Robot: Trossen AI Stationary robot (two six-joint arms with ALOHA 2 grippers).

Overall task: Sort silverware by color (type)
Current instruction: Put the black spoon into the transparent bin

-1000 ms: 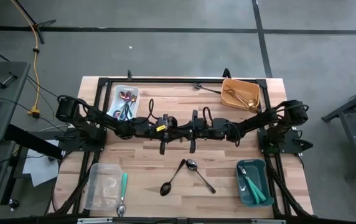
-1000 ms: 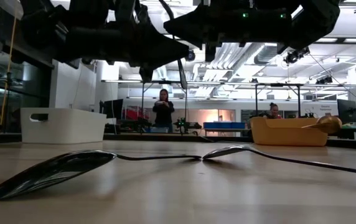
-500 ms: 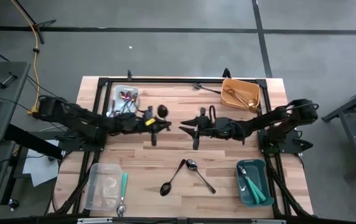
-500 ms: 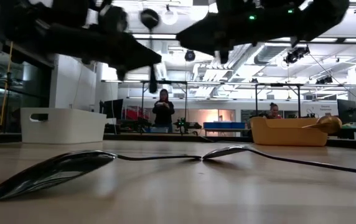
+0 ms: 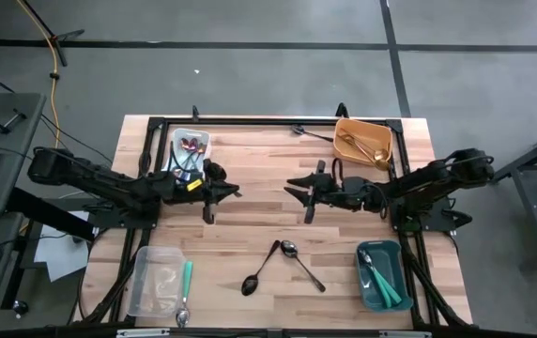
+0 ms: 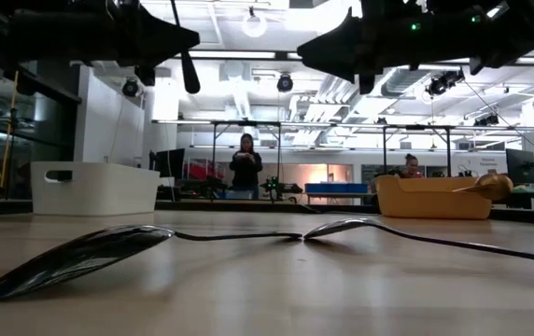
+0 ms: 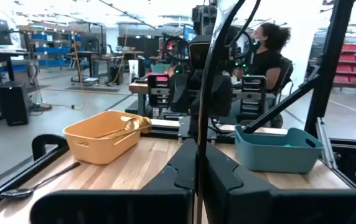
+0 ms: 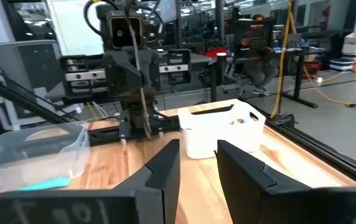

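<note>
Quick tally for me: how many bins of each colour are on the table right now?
white bin: 1
orange bin: 1
teal bin: 1
clear bin: 1
Total: 4

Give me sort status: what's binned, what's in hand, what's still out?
Done: gold pieces in the orange plastic bin, iridescent ones in the white bin, teal-handled ones in the teal bin.
In hand: left gripper is shut on a slim black spoon near the white bin; right gripper is open over mid-table.
Left: two dark spoons on the table, a teal-handled spoon beside the clear bin, and one dark utensil by the orange bin.
</note>
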